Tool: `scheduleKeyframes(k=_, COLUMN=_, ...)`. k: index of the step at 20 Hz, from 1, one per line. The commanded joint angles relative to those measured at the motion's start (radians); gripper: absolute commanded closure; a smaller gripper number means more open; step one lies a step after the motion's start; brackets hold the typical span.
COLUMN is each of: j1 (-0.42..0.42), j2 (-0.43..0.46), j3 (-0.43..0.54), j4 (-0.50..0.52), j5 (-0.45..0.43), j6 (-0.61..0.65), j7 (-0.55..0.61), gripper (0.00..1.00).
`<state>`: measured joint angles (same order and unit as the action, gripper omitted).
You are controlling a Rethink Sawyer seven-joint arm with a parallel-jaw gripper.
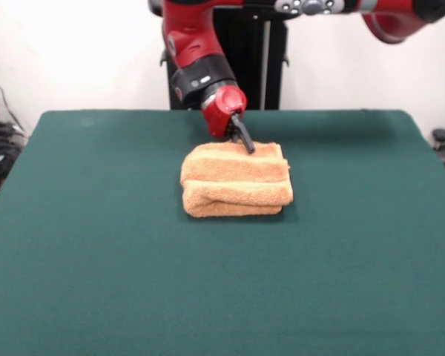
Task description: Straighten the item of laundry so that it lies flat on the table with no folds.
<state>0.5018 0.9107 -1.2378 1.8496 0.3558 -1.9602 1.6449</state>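
Desk (96,282): large, rectangular, covered in plain dark green felt-like cloth.
On the desk: one orange-tan terry towel (236,185), folded into a thick bundle.
Towel position: toward the far middle of the desk, well clear of every edge.
Towel layers: stacked, with a rounded fold along the near side.

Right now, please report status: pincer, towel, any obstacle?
Pincer down at towel's far edge, open or shut unclear. Towel folded in layers, not flat. Table shows no obstacle.
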Motion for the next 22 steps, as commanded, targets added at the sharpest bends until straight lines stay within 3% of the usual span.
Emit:
scheduleKeyframes(k=1, j1=0.049, j2=0.057, j3=0.137, j4=-0.219, j5=0.025, j6=0.073, j7=-0.045, gripper=0.00)
scheduleKeyframes(k=4, j1=0.029, j2=0.039, j3=0.143, j4=-0.224, j5=0.003, j6=0.106, j7=-0.003, gripper=0.00)
scheduleKeyframes(k=9, j1=-0.039, j2=-0.044, j3=0.194, j4=-0.244, j5=-0.033, j6=0.338, j7=0.075, gripper=0.00)
scheduleKeyframes(k=13, j1=-0.069, j2=-0.091, j3=0.224, j4=-0.245, j5=-0.038, j6=0.432, j7=0.075, gripper=0.00)
scheduleKeyframes(k=16, j1=-0.070, j2=-0.101, j3=0.227, j4=-0.246, j5=-0.042, j6=0.450, j7=0.046, gripper=0.00)
scheduleKeyframes(k=22, j1=0.001, j2=-0.029, j3=0.203, j4=-0.252, j5=-0.034, j6=0.335, j7=-0.056, gripper=0.00)
